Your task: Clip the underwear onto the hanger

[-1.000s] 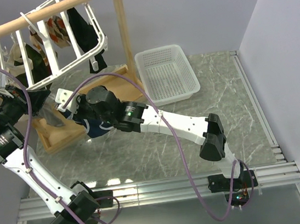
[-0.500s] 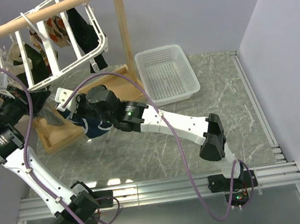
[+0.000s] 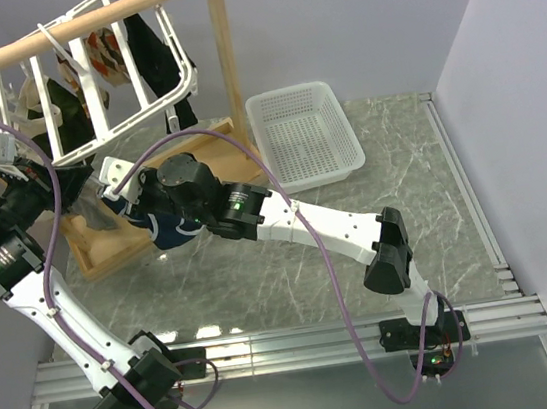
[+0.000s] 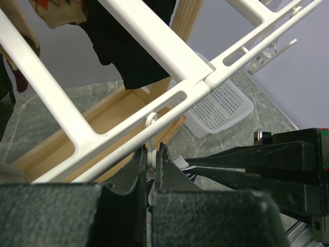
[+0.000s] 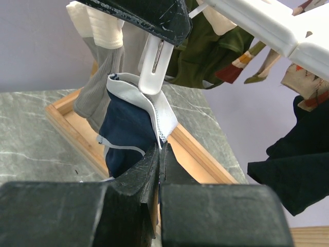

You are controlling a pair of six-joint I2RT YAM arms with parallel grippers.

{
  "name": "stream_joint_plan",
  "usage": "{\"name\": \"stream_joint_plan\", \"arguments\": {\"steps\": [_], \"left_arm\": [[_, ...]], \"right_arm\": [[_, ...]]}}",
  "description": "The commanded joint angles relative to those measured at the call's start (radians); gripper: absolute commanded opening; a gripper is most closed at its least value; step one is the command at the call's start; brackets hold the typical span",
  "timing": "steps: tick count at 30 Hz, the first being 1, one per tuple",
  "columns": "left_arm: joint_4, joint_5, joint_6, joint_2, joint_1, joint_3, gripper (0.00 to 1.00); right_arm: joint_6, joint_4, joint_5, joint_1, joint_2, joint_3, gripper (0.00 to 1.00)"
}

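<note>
The hanger (image 3: 86, 83), a white grid rack, hangs from the wooden rail at the back left, and its bars (image 4: 154, 56) cross the left wrist view. My left gripper (image 4: 150, 149) is shut on one white dangling clip (image 4: 150, 158) under the rack. In the right wrist view that clip (image 5: 153, 62) reaches down to the white waistband of the navy underwear (image 5: 128, 128). My right gripper (image 5: 160, 146) is shut on the waistband edge and holds the underwear (image 3: 171, 230) up beneath the clip. Whether the clip's mouth is round the band, I cannot tell.
The wooden rail stand's post (image 3: 226, 59) and its base frame (image 3: 108, 248) sit right under the work. Black garments (image 3: 147, 45) and a beige cloth (image 5: 95, 98) hang from other clips. A white mesh basket (image 3: 303, 135) stands to the right.
My right gripper has crept slightly up with the underwear, closer to the clip. The left gripper has hardly moved.
</note>
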Motion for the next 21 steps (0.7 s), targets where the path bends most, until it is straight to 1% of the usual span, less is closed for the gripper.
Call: {"name": "stream_joint_plan", "arguments": {"steps": [1, 9, 13, 15, 21], "left_arm": [[-0.135, 0.091, 0.018, -0.012, -0.013, -0.007, 0.00], [-0.209, 0.091, 0.090, -0.006, -0.013, 0.007, 0.00], [-0.234, 0.092, 0.096, -0.001, -0.013, 0.016, 0.00], [-0.249, 0.095, 0.145, 0.004, -0.013, 0.024, 0.00], [-0.290, 0.098, 0.181, 0.007, -0.013, 0.035, 0.00]], "right_arm": [[-0.001, 0.055, 0.002, 0.007, -0.067, 0.031, 0.00], [0.011, 0.061, 0.003, 0.007, -0.072, 0.042, 0.00], [0.014, 0.056, 0.008, 0.007, -0.060, 0.063, 0.00], [0.014, 0.055, 0.011, 0.005, -0.053, 0.069, 0.00], [0.016, 0.056, 0.022, 0.002, -0.044, 0.077, 0.00]]}}
